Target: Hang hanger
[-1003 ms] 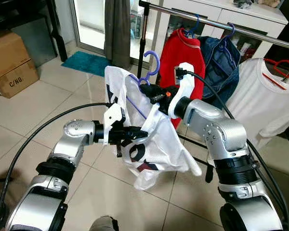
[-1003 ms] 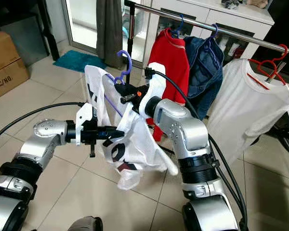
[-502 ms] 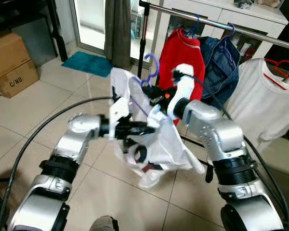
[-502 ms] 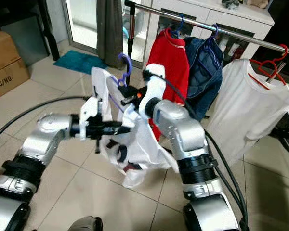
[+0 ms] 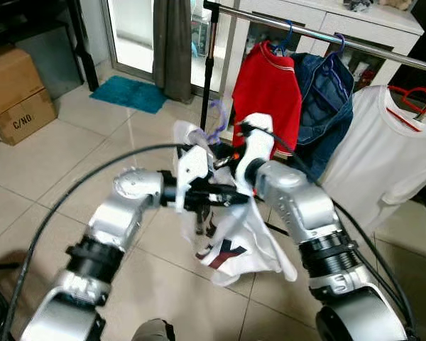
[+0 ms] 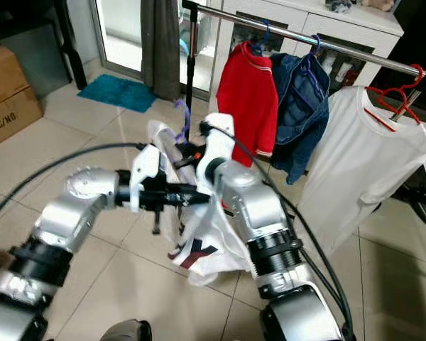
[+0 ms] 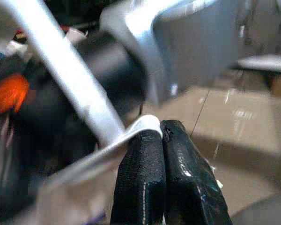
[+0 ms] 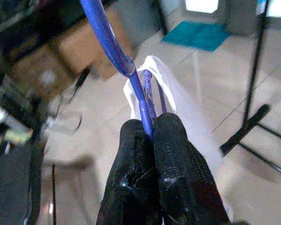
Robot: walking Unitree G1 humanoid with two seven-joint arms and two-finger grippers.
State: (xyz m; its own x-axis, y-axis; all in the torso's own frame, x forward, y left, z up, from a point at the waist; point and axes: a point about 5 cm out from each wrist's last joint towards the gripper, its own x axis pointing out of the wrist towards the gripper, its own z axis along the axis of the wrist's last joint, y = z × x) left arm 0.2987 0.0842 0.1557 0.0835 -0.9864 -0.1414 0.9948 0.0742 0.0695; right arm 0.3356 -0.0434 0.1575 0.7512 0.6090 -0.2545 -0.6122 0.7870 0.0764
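The right tool (image 8: 150, 136) is clamped tight on the purple hanger (image 8: 113, 51), its two black fingers (image 8: 178, 159) pressed together around the thin wire with no gap between them. The hanger's hook (image 5: 216, 117) rises just above this tool, below and in front of the clothes rail (image 5: 319, 32), not touching it. A white shirt (image 5: 241, 241) with a dark print drapes from the hanger and hangs down under both tools.

The left tool (image 7: 161, 136) reaches in from the other side, just beside the right one. Its fingers (image 7: 140, 173) are closed, pinching a thin fold of the white shirt between their tips.

Beyond the tools, a red shirt (image 5: 266, 89), a denim jacket (image 5: 326, 99) and a white top (image 5: 383, 149) already hang on the rail. A teal mat (image 5: 128, 94) and a cardboard box (image 5: 18, 92) lie on the tiled floor (image 5: 50, 163), well apart from the left tool.
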